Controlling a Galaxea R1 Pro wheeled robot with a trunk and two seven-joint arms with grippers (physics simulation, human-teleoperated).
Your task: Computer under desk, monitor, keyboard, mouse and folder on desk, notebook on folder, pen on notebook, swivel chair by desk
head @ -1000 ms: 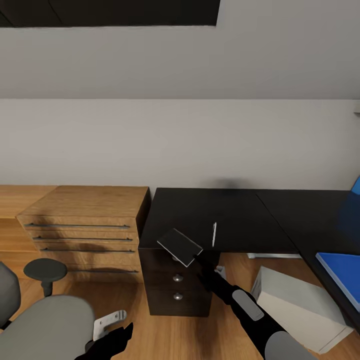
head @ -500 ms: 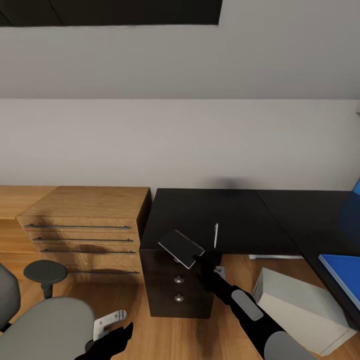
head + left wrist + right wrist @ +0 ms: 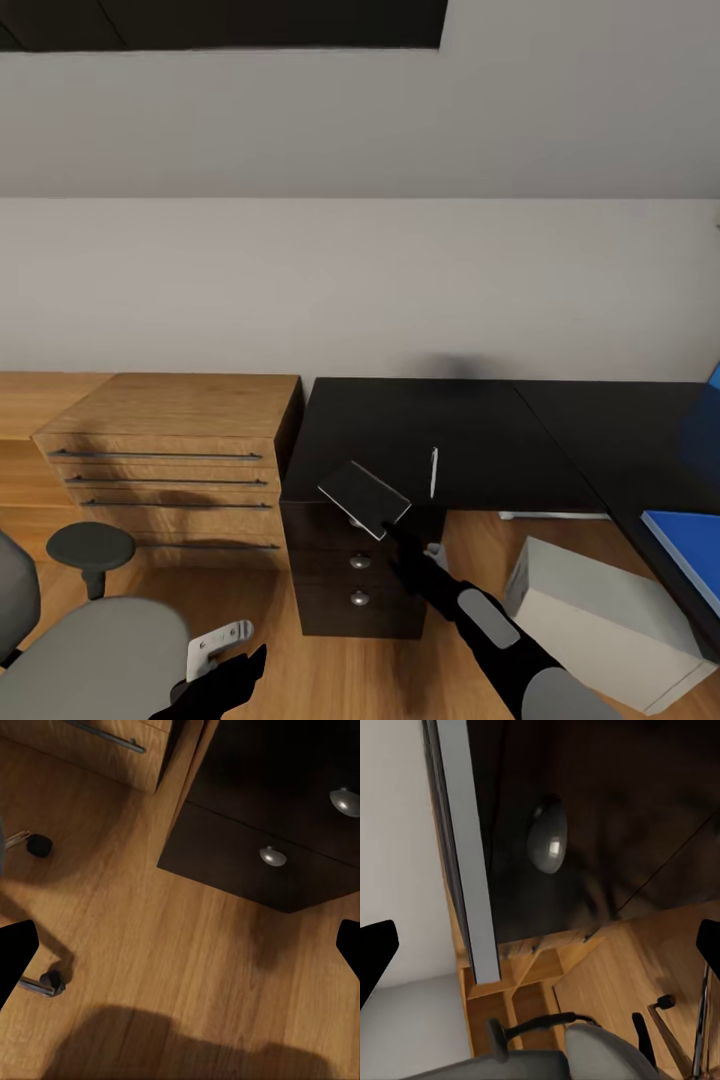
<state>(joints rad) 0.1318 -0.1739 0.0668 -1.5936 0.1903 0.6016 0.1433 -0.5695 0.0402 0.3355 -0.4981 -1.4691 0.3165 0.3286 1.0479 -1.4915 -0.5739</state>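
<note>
Most of the job looked undone. The chair (image 3: 95, 640) stood at the far left, well apart from the surface (image 3: 470, 425), its seat bare, so the folder had already left it. The left hand (image 3: 215, 685) hung low beside the seat with its fingers spread and nothing in them.

The notebook (image 3: 363, 497), a thin dark book with pale edges, sat askew at the surface's front left corner. About half of it stuck out past the front edge, over the drawer unit (image 3: 350, 590). The right hand (image 3: 395, 535) met its near corner. The wrist view showed that hand's fingertips (image 3: 376, 960) wide apart, so I could not tell whether it bore the notebook.

The slim white pen (image 3: 433, 472) lay near the front edge, just right of the notebook and apart from it. The pale computer (image 3: 600, 620) sat on the floor, partly under the right wing. The blue folder (image 3: 690, 550) lay on that wing, well apart. Nothing was stacked yet.
</note>
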